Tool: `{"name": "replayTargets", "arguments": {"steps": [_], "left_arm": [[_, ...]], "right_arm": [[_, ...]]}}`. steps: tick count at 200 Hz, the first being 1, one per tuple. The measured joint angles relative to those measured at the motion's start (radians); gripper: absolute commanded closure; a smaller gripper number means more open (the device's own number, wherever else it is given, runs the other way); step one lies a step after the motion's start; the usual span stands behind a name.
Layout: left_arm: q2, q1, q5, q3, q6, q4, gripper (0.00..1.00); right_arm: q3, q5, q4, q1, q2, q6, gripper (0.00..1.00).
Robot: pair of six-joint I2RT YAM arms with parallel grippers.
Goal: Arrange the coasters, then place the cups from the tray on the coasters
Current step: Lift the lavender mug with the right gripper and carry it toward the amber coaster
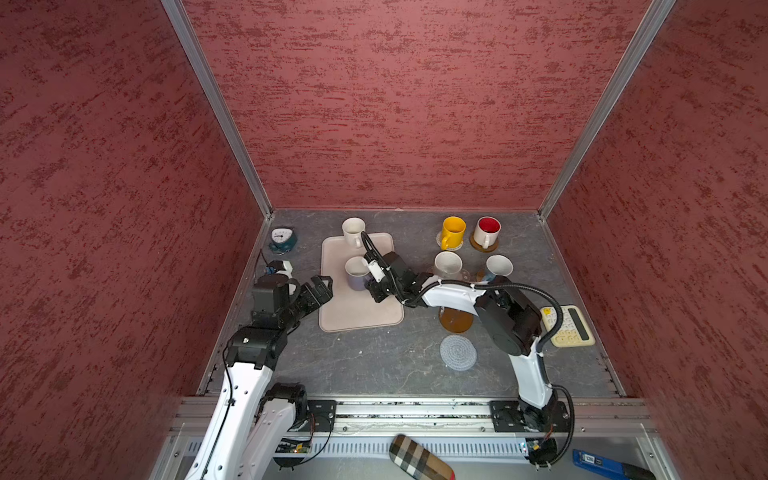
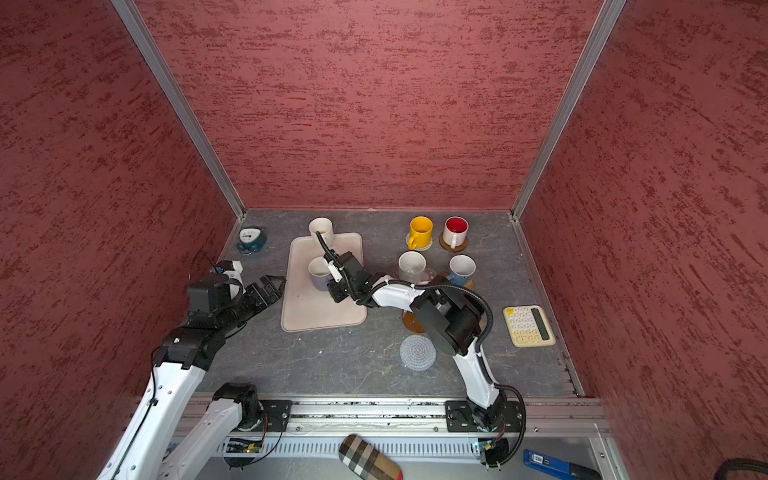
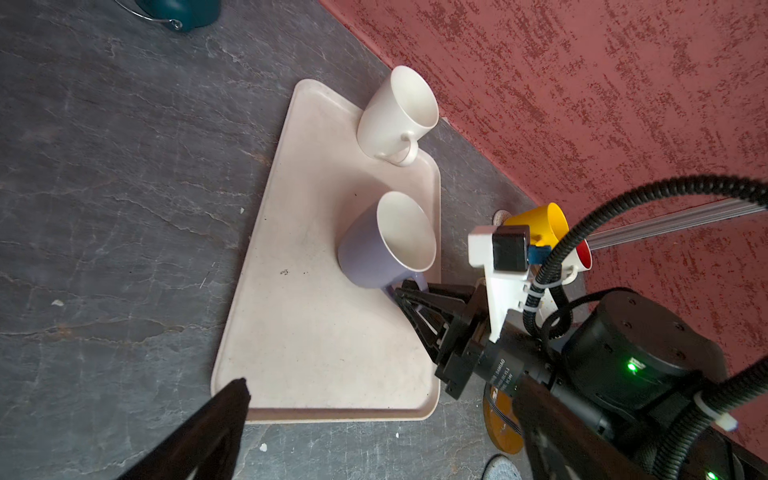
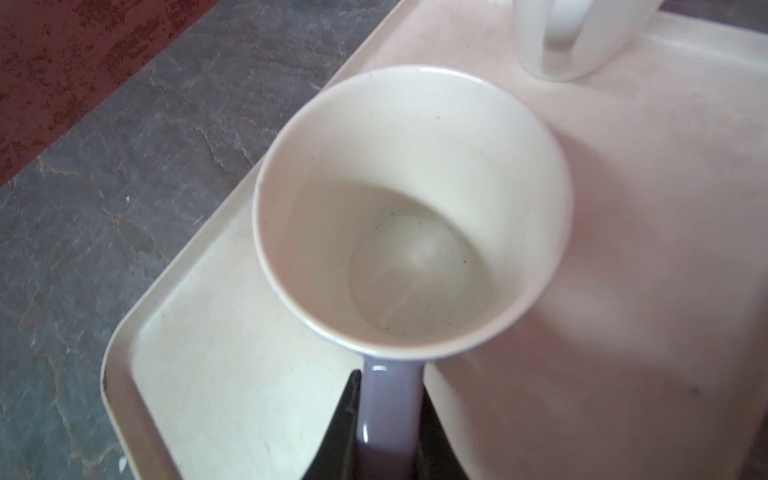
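Right gripper (image 1: 370, 286): squeezed nearly closed on the handle of the lavender mug (image 1: 355, 279). In the right wrist view its black fingers (image 4: 345, 415) are seen pressed on either side of that handle.
Left gripper (image 1: 324, 286): spread as wide as it goes, nothing held, hung just off the left edge of the tray (image 1: 357, 316).
Lavender mug: upright, white inside, found around mid-tray with the handle pointed at the tray's right edge. Whether the base is lifted off the tray can't be told.
Plain white mug (image 1: 353, 230): stood upright at the tray's far edge.
Yellow mug (image 1: 453, 230): set on the cream woven coaster (image 1: 457, 246), out past the tray's far right corner.
Red-lined white mug (image 1: 487, 230): set on a brown disc coaster (image 1: 484, 247), further right of the tray than the yellow one.
Off-white mug (image 1: 448, 264): right of the tray, about level with the lavender mug. The coaster under it is mostly hidden, so its kind isn't called.
Blue mug (image 2: 459, 278): further right of the tray again, with a bit of tan coaster (image 2: 469, 284) showing beneath.
Second brown disc (image 1: 455, 322): bare, off the tray's near right corner, half covered by the right arm.
Grey-blue crochet coaster (image 1: 458, 352): bare, nearer than the tray's near edge and off to its right.
Teal alarm clock (image 1: 282, 241): off the tray's far left corner.
Calculator (image 1: 567, 326): well right of the tray.
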Motion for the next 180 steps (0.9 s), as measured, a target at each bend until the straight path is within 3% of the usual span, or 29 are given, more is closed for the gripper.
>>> {"name": "replayTargets", "arguments": {"steps": [38,99,180], "left_arm": [[0.009,0.0,0.006,-0.004,-0.007,0.016,0.0],[0.006,-0.005,0.007,-0.011,-0.018,0.032,0.0],[0.004,-0.007,0.024,-0.048,-0.039,0.068,0.0]], "right_arm": [[-0.068,0.023,-0.012,0.0,-0.068,0.0,0.72],[0.022,0.046,-0.175,0.0,-0.07,0.039,0.64],[0.117,0.051,-0.3,0.0,0.01,0.053,0.64]]}}
